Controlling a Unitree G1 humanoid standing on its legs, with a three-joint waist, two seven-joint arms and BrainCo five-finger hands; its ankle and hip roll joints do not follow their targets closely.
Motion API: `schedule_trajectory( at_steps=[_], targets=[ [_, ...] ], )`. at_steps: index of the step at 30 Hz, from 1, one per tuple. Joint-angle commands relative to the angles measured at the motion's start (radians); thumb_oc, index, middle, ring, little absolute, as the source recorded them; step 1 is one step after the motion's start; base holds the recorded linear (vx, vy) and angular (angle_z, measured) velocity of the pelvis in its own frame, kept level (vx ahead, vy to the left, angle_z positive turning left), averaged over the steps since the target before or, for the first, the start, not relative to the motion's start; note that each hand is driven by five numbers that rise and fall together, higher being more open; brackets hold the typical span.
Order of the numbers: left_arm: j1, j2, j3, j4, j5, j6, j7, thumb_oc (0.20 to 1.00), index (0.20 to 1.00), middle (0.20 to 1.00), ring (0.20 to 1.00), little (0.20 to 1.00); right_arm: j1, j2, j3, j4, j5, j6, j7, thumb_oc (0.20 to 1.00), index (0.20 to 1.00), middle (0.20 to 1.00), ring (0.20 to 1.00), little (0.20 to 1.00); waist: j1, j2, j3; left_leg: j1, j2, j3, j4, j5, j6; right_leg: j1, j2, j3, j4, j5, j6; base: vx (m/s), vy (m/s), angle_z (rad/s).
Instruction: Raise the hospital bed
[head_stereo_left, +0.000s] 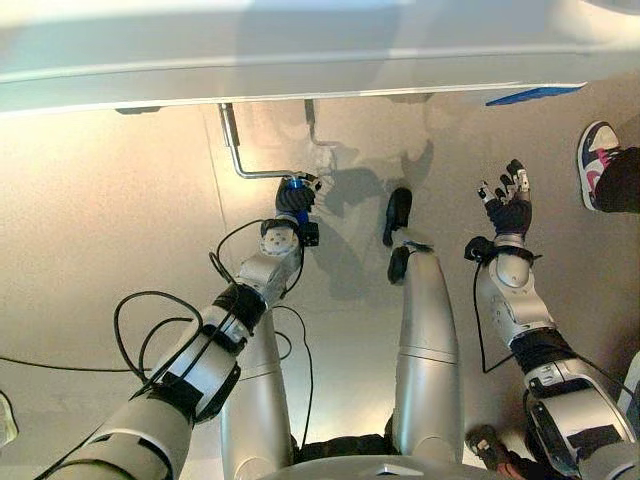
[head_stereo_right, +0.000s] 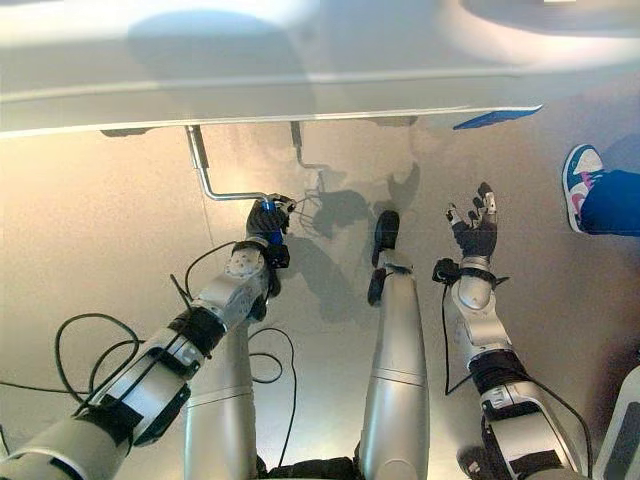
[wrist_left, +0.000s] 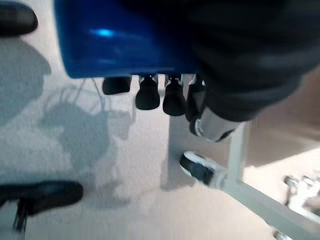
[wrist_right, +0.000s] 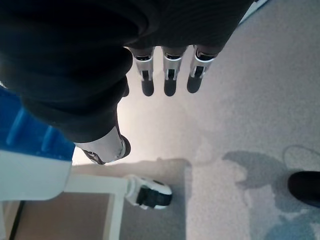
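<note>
1. Far left first: your left arm comes up from the lower left and the left hand (head_stereo_left: 294, 198) sits at the end of the bent metal crank (head_stereo_left: 243, 160) that hangs under the hospital bed (head_stereo_left: 200, 60). The bed edge runs across the whole top of the head views.

2. That crank drops from the bed frame, bends, and runs sideways to a blue handle (wrist_left: 120, 40). In the left wrist view your fingers (wrist_left: 148, 95) are curled round that blue grip, dark tips poking out along one edge of it, so the hand is wrapped on the handle.

3. Just right of the crank there's its shadow on the floor, apart from your hand.

4. Past the hand in the left wrist view you can see a pale bed leg with a caster wheel (wrist_left: 197, 167) on the beige floor (head_stereo_left: 100, 230).

5. Over on the right, your right hand (head_stereo_left: 510, 205) is up in the air with the fingers spread loose, holding nothing, well apart from the crank. The right wrist view shows its fingers (wrist_right: 169, 75) straight over bare floor.

6. Far right edge: a person's sneaker (head_stereo_left: 596, 160) on the floor.
</note>
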Motion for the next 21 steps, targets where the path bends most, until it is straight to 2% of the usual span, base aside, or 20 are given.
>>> schedule_trajectory(
  at_steps=[1, 2, 3, 4, 6, 8, 10, 12, 14, 15, 17, 21],
  targets=[
    [-0.051, -0.2, -0.134, -0.268, -0.06, -0.054, -0.167, 0.2, 0.2, 0.2, 0.2, 0.2, 0.035, -0.054, -0.054, -0.055, -0.014, -0.026, -0.029, 1.0, 1.0, 1.0, 1.0, 1.0, -0.008, 0.053, -0.027, 0.02, 0.016, -0.062, -0.125, 0.145, -0.029, 0.004, 0.017, -0.023, 0.087, -0.005, 0.006, 0.0, 0.0, 0.0],
    [-0.023, -0.174, -0.135, -0.36, -0.145, -0.051, -0.198, 0.2, 0.2, 0.2, 0.2, 0.2, 0.046, -0.051, -0.064, -0.06, -0.021, -0.021, -0.027, 1.0, 1.0, 1.0, 1.0, 1.0, -0.002, 0.059, -0.027, 0.021, 0.012, -0.061, -0.127, 0.145, -0.028, 0.005, 0.015, -0.024, 0.086, -0.006, 0.006, 0.0, 0.0, 0.0],
    [-0.022, -0.171, -0.135, -0.364, -0.147, -0.05, -0.198, 0.2, 0.2, 0.2, 0.2, 0.2, 0.047, -0.05, -0.064, -0.061, -0.022, -0.02, -0.027, 1.0, 1.0, 1.0, 1.0, 1.0, -0.002, 0.058, -0.027, 0.022, 0.012, -0.061, -0.127, 0.145, -0.028, 0.006, 0.015, -0.025, 0.086, -0.006, 0.006, 0.0, 0.0, 0.0],
    [0.013, -0.133, -0.12, -0.473, -0.247, -0.052, -0.235, 0.2, 0.2, 0.2, 0.2, 0.2, 0.06, -0.048, -0.081, -0.063, -0.029, -0.017, -0.026, 1.0, 1.0, 1.0, 1.0, 1.0, 0.008, 0.068, -0.027, 0.02, 0.009, -0.062, -0.128, 0.145, -0.027, 0.006, 0.014, -0.025, 0.084, -0.006, 0.005, 0.0, 0.0, 0.0],
    [0.032, -0.109, -0.115, -0.513, -0.277, -0.056, -0.236, 0.2, 0.2, 0.2, 0.2, 0.2, 0.066, -0.045, -0.086, -0.065, -0.036, -0.013, -0.025, 1.0, 1.0, 1.0, 1.0, 1.0, 0.011, 0.071, -0.027, 0.021, 0.007, -0.063, -0.128, 0.145, -0.026, 0.007, 0.013, -0.027, 0.084, -0.007, 0.005, 0.0, 0.0, 0.0],
    [0.085, -0.032, -0.075, -0.648, -0.386, -0.055, -0.287, 0.2, 0.2, 0.2, 0.2, 0.2, 0.09, -0.04, -0.102, -0.072, -0.053, -0.008, -0.01, 1.0, 1.0, 1.0, 1.0, 1.0, 0.021, 0.081, -0.027, 0.021, 0.003, -0.064, -0.128, 0.146, -0.027, 0.01, 0.01, -0.027, 0.085, -0.008, 0.005, 0.0, 0.0, 0.0],
    [0.088, -0.028, -0.075, -0.651, -0.388, -0.054, -0.286, 0.2, 0.2, 0.2, 0.2, 0.2, 0.091, -0.039, -0.102, -0.073, -0.053, -0.007, -0.01, 1.0, 1.0, 1.0, 1.0, 1.0, 0.02, 0.079, -0.027, 0.022, 0.003, -0.064, -0.127, 0.146, -0.027, 0.011, 0.01, -0.028, 0.085, -0.008, 0.005, 0.0, 0.0, 0.0],
    [0.17, 0.066, -0.008, -0.771, -0.479, -0.08, -0.324, 0.2, 0.2, 0.2, 0.2, 0.2, 0.118, -0.031, -0.117, -0.064, -0.066, -0.005, 0.017, 1.0, 1.0, 1.0, 1.0, 1.0, 0.033, 0.09, -0.027, 0.027, -0.001, -0.065, -0.128, 0.148, -0.028, 0.02, 0.006, -0.029, 0.082, -0.006, 0.005, -0.01, 0.016, 0.04],
    [0.172, 0.068, -0.008, -0.773, -0.48, -0.08, -0.323, 0.2, 0.2, 0.2, 0.2, 0.2, 0.118, -0.03, -0.116, -0.064, -0.066, -0.005, 0.017, 1.0, 1.0, 1.0, 1.0, 1.0, 0.033, 0.089, -0.027, 0.028, -0.001, -0.065, -0.128, 0.148, -0.028, 0.021, 0.006, -0.03, 0.082, -0.006, 0.005, 0.0, 0.0, 0.0],
    [0.218, 0.113, 0.034, -0.813, -0.502, -0.095, -0.338, 0.2, 0.2, 0.2, 0.2, 0.2, 0.133, -0.032, -0.124, -0.059, -0.066, -0.005, 0.035, 1.0, 1.0, 1.0, 1.0, 1.0, 0.039, 0.092, -0.027, 0.031, -0.002, -0.066, -0.128, 0.149, -0.028, 0.028, 0.005, -0.028, 0.08, -0.004, 0.004, 0.0, 0.0, 0.0],
    [0.269, 0.149, 0.095, -0.853, -0.53, -0.109, -0.355, 0.2, 0.2, 0.2, 0.2, 0.2, 0.152, -0.034, -0.139, -0.047, -0.06, -0.011, 0.053, 1.0, 1.0, 1.0, 1.0, 1.0, 0.045, 0.096, -0.027, 0.037, -0.003, -0.065, -0.127, 0.15, -0.031, 0.033, 0.002, -0.026, 0.084, -0.005, 0.005, 0.0, 0.0, 0.0],
    [0.359, 0.179, 0.168, -0.915, -0.57, -0.136, -0.378, 0.2, 0.2, 0.2, 0.2, 0.2, 0.17, -0.033, -0.148, -0.036, -0.059, -0.017, 0.075, 1.0, 1.0, 1.0, 1.0, 1.0, 0.054, 0.104, -0.027, 0.047, -0.005, -0.063, -0.127, 0.151, -0.035, 0.044, -0.006, -0.026, 0.081, -0.004, 0.004, 0.0, 0.006, 0.03]
  ],
)
